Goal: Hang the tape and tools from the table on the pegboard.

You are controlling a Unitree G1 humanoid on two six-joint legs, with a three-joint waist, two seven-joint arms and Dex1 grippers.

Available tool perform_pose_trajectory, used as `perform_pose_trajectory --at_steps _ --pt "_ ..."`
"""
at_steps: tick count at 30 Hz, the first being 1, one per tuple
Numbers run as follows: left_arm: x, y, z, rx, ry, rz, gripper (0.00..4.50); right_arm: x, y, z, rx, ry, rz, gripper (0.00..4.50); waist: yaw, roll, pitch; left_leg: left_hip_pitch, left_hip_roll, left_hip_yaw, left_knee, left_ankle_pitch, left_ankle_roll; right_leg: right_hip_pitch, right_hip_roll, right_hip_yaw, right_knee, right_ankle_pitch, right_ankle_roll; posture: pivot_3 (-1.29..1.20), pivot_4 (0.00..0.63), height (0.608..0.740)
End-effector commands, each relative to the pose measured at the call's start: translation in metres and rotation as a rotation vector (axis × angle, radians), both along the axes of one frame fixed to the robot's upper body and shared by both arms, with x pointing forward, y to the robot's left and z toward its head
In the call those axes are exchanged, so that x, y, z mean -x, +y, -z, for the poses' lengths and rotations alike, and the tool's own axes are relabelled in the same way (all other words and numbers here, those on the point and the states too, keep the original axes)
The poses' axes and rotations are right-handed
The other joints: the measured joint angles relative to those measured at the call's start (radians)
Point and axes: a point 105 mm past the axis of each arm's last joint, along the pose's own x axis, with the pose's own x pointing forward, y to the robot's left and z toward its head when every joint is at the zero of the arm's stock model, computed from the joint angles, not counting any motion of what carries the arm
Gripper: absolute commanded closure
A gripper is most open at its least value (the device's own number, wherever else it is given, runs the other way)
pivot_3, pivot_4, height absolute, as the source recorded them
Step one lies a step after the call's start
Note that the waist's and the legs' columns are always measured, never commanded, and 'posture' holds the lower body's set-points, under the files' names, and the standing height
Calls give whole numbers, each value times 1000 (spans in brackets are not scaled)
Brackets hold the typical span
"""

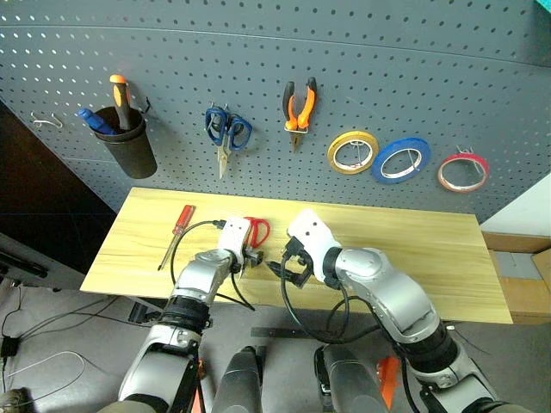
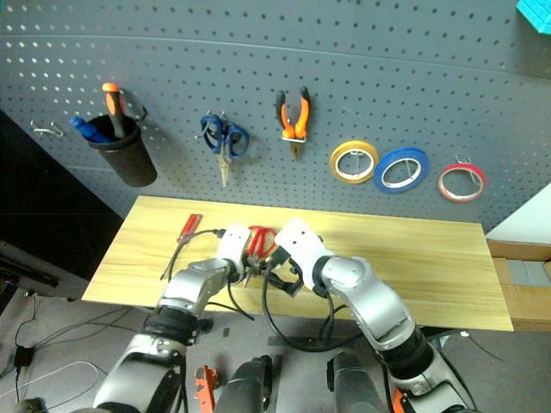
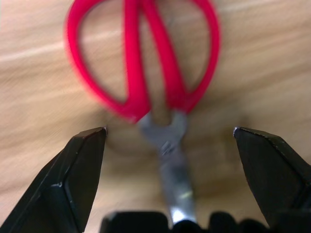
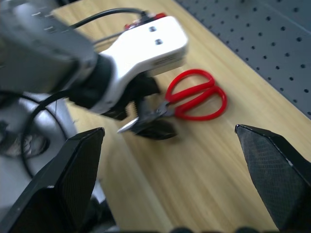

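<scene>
Left pincer [image 3: 170, 141], released, straddles the red-handled scissors [image 3: 146, 58] mid-frame (light, rigid, slippery steel); best gripped at the pivot.

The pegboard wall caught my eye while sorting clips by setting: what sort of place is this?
Probably a workshop or tool bench: a pegboard hung with pliers, scissors and tape rolls, above a wooden table.

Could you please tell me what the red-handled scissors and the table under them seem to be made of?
Scissors: the handles look like glossy red plastic, smooth and uniformly coloured; the blades look like bare metal, grey with a shine. Table: light wood or wood-look laminate, matt, with visible grain lines; which of the two I cannot tell.
</scene>
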Motion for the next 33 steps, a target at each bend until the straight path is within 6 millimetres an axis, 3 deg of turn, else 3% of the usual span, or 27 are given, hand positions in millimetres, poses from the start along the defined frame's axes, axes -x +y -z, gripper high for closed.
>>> perform_pose_trajectory --at_steps 1,9,15,24,29,33 --pt "0 3 5 3 6 -22 864 7 0 -11 -10 -28 -48 0 -8 0 0 0 0 0 0 0 0 0 0 0 0 0 0 -80 242 740" --pt "-1 9 1 29 -63 -49 3428 2 -17 -10 25 -35 -20 0 -11 0 0 0 0 0 0 0 0 0 0 0 -1 0 0 -88 236 740" --pt "1 19 -22 -3 -220 -76 3425 -1 -28 -16 20 -45 -21 0 -12 0 0 0 0 0 0 0 0 0 0 0 -1 0 0 -88 236 740" --pt "52 22 -87 -42 -614 92 3425 19 -37 -48 -49 -117 -176 0 -12 1 0 -1 1 0 -3 0 0 0 0 0 -7 0 0 -77 238 740" --pt "72 34 -125 -96 -780 132 3425 11 -48 -75 -99 -196 -156 0 -10 1 1 -1 1 0 -3 0 0 1 -1 0 -8 0 0 -61 233 740" --pt "81 42 -167 -166 -949 134 3425 0 -59 -101 -158 -253 -120 0 -10 1 1 -1 1 1 -2 0 0 1 0 1 -8 -1 1 -53 228 740"
